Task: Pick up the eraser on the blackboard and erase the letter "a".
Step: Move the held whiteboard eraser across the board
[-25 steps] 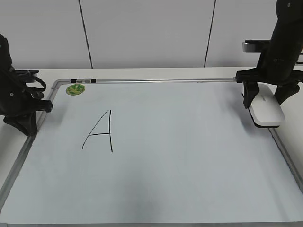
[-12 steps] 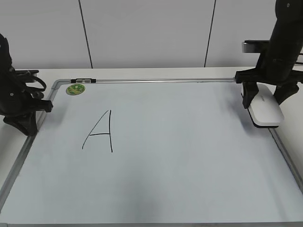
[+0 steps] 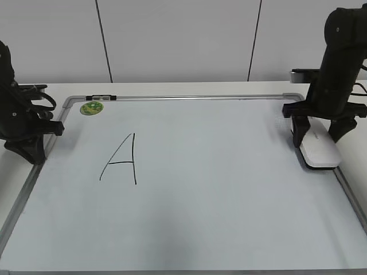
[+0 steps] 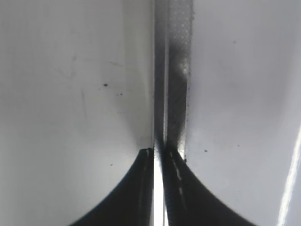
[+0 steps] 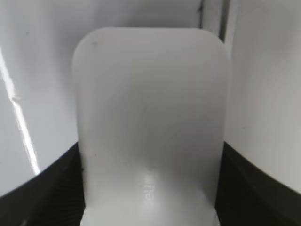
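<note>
The white eraser [image 3: 319,150] lies low at the right edge of the blackboard [image 3: 229,189]. My right gripper [image 3: 315,137] is shut on it, one finger on each long side. In the right wrist view the eraser [image 5: 150,103] fills the space between the two fingers [image 5: 150,155], and faint grey lettering shows on its top. No small cursive "a" shows anywhere on the board. My left gripper [image 3: 31,152] is shut and empty at the board's left frame. In the left wrist view its tips [image 4: 162,153] sit over the metal frame strip [image 4: 176,70].
A large capital "A" [image 3: 120,160] is drawn on the left part of the board. A round green magnet [image 3: 90,107] sits at the far left corner, with a small black and silver piece [image 3: 103,98] on the top frame beside it. A white table surrounds the board.
My right gripper has moved down and nearer with the eraser between its fingers, from the board's far right corner to lower on the right edge. The left arm has not moved.
</note>
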`<action>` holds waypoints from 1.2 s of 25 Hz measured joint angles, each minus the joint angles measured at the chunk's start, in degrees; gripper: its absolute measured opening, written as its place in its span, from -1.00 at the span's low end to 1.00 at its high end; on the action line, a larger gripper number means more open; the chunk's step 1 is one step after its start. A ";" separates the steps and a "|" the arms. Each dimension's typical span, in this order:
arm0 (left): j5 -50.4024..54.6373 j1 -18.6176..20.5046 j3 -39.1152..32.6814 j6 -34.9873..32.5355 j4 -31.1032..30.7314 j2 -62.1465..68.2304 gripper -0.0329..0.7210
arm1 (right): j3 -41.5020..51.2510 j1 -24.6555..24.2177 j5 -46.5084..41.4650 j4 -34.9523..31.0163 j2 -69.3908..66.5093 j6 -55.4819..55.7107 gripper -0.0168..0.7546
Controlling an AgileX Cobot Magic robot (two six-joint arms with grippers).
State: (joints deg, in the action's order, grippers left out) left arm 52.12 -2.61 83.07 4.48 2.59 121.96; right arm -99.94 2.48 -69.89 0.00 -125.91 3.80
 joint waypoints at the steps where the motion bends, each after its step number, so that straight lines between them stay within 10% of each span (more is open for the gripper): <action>1: 0.00 0.00 0.00 0.00 0.00 0.00 -0.81 | 0.00 -0.45 0.00 -0.39 -0.13 -0.02 0.42; 30: 0.00 0.00 0.00 0.00 0.00 0.00 -0.81 | -0.10 -1.81 0.10 -3.56 -2.47 -4.12 0.60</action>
State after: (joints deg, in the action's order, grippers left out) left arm 52.12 -2.61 83.07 4.48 2.59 121.96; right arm -100.04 0.67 -69.80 -3.56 -128.38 -0.32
